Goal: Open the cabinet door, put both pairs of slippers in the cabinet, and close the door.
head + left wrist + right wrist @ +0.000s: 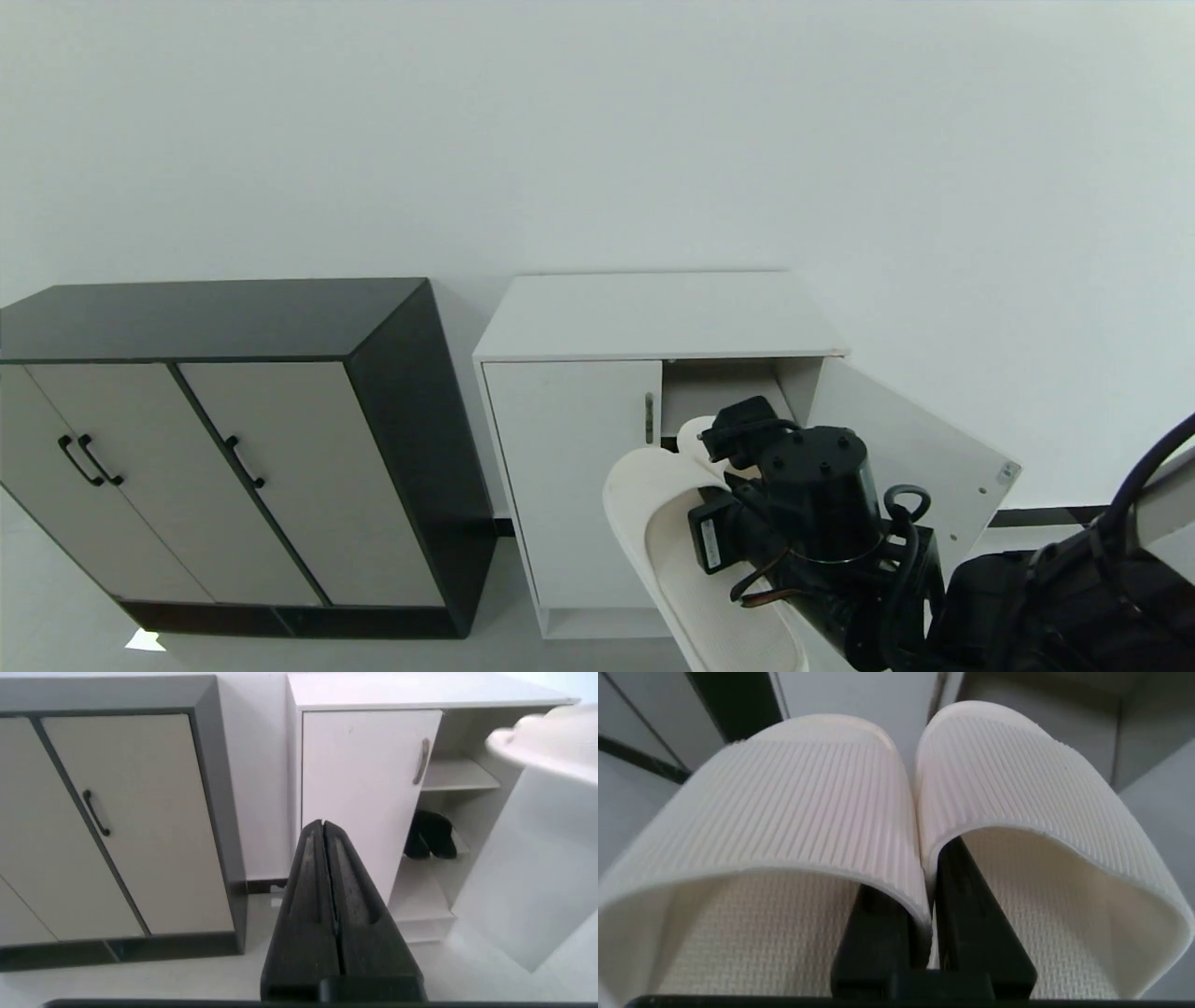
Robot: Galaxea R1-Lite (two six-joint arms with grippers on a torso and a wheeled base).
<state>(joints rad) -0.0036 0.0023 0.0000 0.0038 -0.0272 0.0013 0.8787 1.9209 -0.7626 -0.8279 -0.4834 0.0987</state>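
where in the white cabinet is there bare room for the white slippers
The top shelf, above the black slippers, is bare, and so is the lower shelf below them; either could likely take the white slippers. It is crowded where the black pair sits, beside the shut left door.

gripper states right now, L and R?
Left gripper: shut, holding nothing.
Right gripper: shut on the white slippers.
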